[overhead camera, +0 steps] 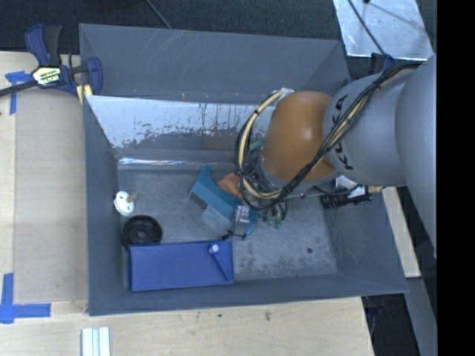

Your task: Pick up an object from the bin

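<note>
The big grey arm [386, 136] stuck into the grey bin [223, 73] from the right. Black letters on the arm looked like KUKA, but the cables [249, 147] hid part of them. An orange cover [297, 136] sat on its wrist.

The jaws were low in the middle of the bin, right next to a tilted blue-green block [210, 195]. I could not tell if the jaws were wide or narrow. A small orange thing [230, 182] peeked out just behind the block.

A flat blue box [174, 267] lay along the near wall, on the left. A black round thing [141, 231] sat by its top corner. A little white and yellow thing [122, 202] was near the left wall. The floor [297, 243] to the right of the jaws was bare.
</note>
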Robot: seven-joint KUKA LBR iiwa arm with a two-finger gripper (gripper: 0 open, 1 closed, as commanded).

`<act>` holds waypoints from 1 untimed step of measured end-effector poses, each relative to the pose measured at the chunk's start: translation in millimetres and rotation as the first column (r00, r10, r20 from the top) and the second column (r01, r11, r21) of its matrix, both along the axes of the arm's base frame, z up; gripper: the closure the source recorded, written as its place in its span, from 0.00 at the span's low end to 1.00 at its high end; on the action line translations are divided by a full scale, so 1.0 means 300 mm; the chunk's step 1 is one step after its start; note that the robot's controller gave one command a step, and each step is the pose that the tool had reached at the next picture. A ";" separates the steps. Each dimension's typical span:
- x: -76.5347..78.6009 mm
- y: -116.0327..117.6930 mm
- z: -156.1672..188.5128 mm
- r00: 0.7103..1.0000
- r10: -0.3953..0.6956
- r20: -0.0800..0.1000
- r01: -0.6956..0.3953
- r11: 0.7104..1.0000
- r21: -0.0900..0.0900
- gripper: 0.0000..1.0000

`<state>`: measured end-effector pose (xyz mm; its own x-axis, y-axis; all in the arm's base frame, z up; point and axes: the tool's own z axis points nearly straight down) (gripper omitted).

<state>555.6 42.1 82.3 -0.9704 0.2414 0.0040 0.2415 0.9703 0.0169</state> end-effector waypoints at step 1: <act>-0.051 -0.016 0.099 1.000 -0.013 0.010 0.013 1.000 -0.017 1.00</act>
